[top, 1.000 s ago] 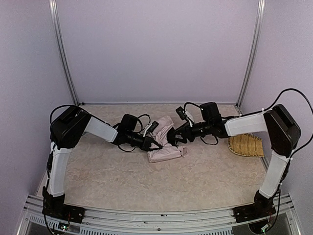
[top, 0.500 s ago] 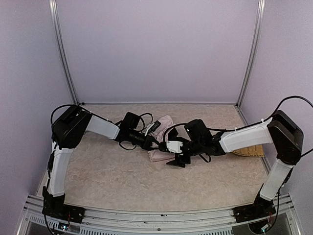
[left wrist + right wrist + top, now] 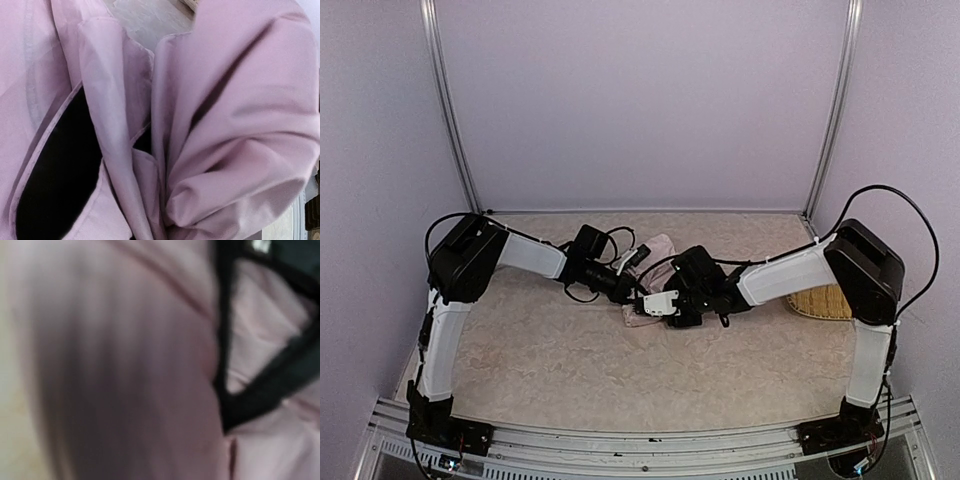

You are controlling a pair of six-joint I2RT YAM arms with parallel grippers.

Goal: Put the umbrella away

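We see the pale pink umbrella (image 3: 658,250) lying crumpled in the middle of the counter (image 3: 540,350), both arms meeting over it — the left end effector (image 3: 636,292) and the right end effector (image 3: 652,308) down against its cloth. Its pink folds fill both wrist views, the right one blurred; the left end effector is shut, but we cannot tell whether the right one is spread or pinching. A woven mat (image 3: 820,300) lies far right.
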